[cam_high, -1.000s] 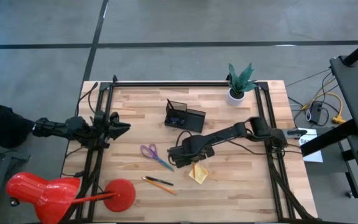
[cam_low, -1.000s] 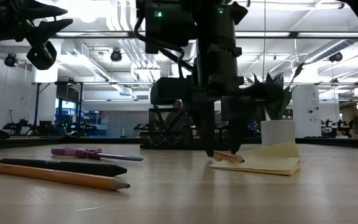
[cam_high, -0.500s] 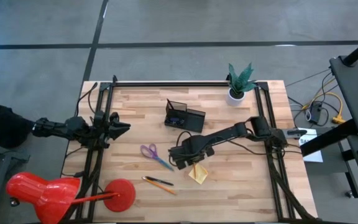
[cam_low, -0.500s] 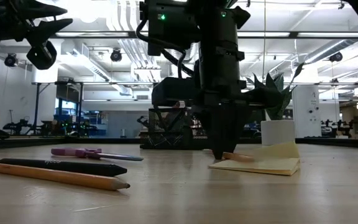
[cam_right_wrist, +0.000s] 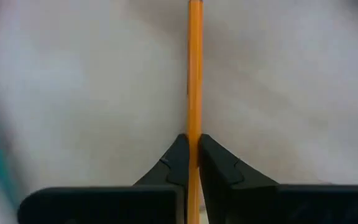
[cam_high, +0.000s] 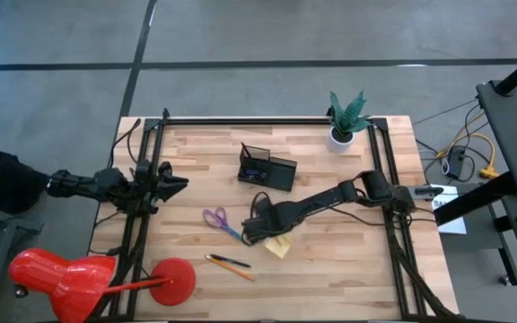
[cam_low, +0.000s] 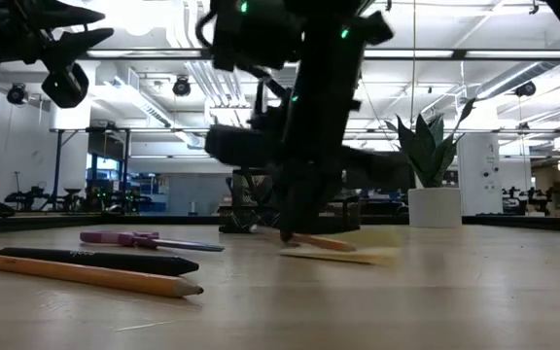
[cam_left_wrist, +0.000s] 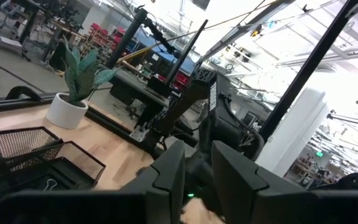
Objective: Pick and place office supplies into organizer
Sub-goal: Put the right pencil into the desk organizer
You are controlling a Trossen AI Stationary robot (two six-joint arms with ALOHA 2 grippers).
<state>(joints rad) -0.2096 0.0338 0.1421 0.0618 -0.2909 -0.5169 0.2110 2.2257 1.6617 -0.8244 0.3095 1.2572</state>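
My right gripper (cam_high: 249, 236) stands a little right of the table's middle, tipped steeply down and shut on a thin orange pencil (cam_right_wrist: 195, 74). The yellow sticky-note pad (cam_high: 279, 246) lies flat just right of it. Purple-handled scissors (cam_high: 219, 221) lie to its left, and another pencil and a dark pen (cam_high: 230, 264) lie nearer the front edge. The black mesh organizer (cam_high: 266, 168) stands behind, toward the far edge. My left gripper (cam_high: 179, 184) waits open above the table's left edge. My right gripper pinches the orange pencil's shaft (cam_right_wrist: 194, 144) between its two fingertips, one on each side. The fingers come from above, slanting down. The pencil (cam_low: 317, 242) sticks out nearly level from the fingertips, just over the pad; whether it touches the pad I cannot tell.
A white plant pot (cam_high: 340, 136) stands at the far right corner. A red lamp (cam_high: 61, 280) with its round base (cam_high: 172, 280) sits at the near left. Black rails (cam_high: 137, 215) run along both sides of the wooden table. Bare wood lies to the right of the pad.
My right gripper has shut on the orange pencil, rolled and tipped over, and gone a little toward the table's left. The pencil's free end has swung with it. The yellow pad has slid a short way toward the table's left.
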